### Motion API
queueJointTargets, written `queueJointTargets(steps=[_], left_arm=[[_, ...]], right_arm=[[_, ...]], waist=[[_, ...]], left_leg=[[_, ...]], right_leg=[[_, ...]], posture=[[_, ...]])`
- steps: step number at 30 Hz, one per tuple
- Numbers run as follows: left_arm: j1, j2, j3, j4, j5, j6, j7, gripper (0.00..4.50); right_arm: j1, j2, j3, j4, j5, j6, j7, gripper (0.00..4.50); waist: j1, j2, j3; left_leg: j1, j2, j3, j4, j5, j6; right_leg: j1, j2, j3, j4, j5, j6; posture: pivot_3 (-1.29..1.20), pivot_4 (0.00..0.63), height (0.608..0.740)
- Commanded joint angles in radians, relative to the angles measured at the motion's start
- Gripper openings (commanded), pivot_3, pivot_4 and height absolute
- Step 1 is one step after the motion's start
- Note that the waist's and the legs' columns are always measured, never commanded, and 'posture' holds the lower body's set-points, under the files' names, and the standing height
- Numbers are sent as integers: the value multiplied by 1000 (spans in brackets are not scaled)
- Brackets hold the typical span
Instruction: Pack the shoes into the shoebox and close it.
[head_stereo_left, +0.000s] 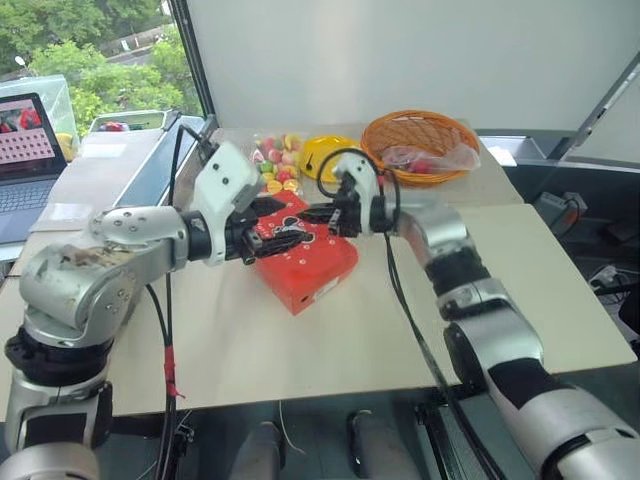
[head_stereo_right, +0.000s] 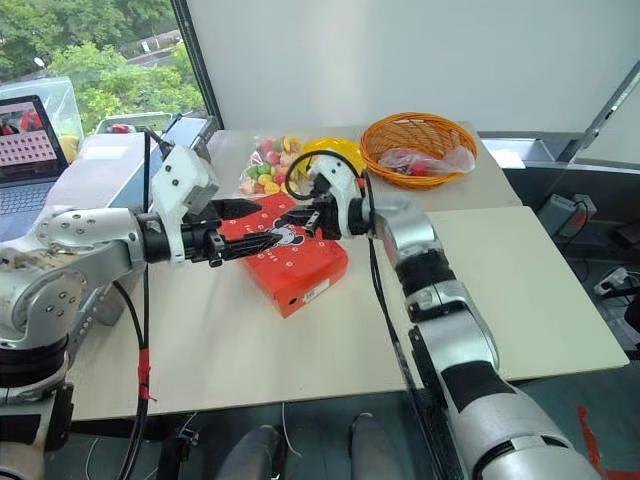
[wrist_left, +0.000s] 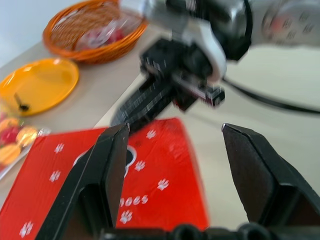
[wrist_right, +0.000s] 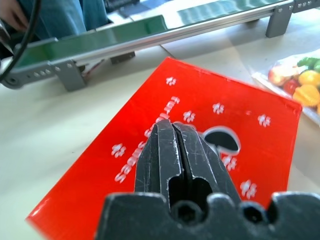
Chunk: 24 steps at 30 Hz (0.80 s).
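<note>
The shoebox (head_stereo_left: 305, 265) is a red box with white paw prints and black print, lying on the table with its lid down. The shoes are out of view. My left gripper (head_stereo_left: 275, 228) hovers open just above the box's left end, its two black fingers (wrist_left: 107, 165) spread wide over the lid (wrist_left: 170, 200). My right gripper (head_stereo_left: 305, 213) is shut with nothing in it and points left, low over the lid's far side (wrist_right: 240, 130). In the right wrist view its closed tips (wrist_right: 175, 127) sit over the print. The two grippers nearly face each other.
An orange wicker basket (head_stereo_left: 420, 145) holding a plastic bag stands at the back right. A yellow plate (head_stereo_left: 325, 152) and a bag of colourful toy fruit (head_stereo_left: 275, 160) lie behind the box. A conveyor (wrist_right: 150, 30), a seated person's legs (wrist_right: 55, 17) and a laptop (head_stereo_left: 25, 150) are at the left.
</note>
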Motion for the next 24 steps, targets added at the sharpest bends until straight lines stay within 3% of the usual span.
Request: queueJointTargets(steps=[1, 10, 17, 20, 24], left_arm=[[11, 20, 64, -39, 8, 11, 33, 3167], [55, 15, 109, -105, -25, 65, 88, 3167], [59, 9, 120, -123, -41, 89, 110, 3167], [56, 1, 112, -120, -41, 89, 118, 3167], [53, -12, 104, -110, -40, 81, 123, 3167]], right_arm=[[-29, 45, 18, 115, -40, -83, 6, 50], [-9, 160, 146, 297, -230, -226, -36, 50], [29, 154, 265, 355, -400, -292, -119, 50], [21, 154, 244, 353, -392, -298, -119, 50], [-57, 159, 78, 307, -220, -185, 7, 50]], waist=[[0, 0, 0], [-8, 0, 0], [-25, 1, -4], [-26, 1, -7], [-26, 1, -7]], left_leg=[[-1, 0, 0, 0, 0, 0], [2, 1, 0, 0, 0, -1], [13, 2, 0, -1, -1, -2], [26, 3, 0, -3, -3, -4], [37, 4, 0, -4, -4, -7]], right_leg=[[0, 0, 0, 0, 0, 0], [1, 1, 0, 0, 0, 0], [11, 3, 1, 1, -1, 0], [25, 4, 1, -1, -7, 7], [35, 5, 0, -2, -10, 7]], posture=[[0, 150, 740], [0, 150, 740], [0, 150, 740], [0, 150, 740], [0, 150, 740]])
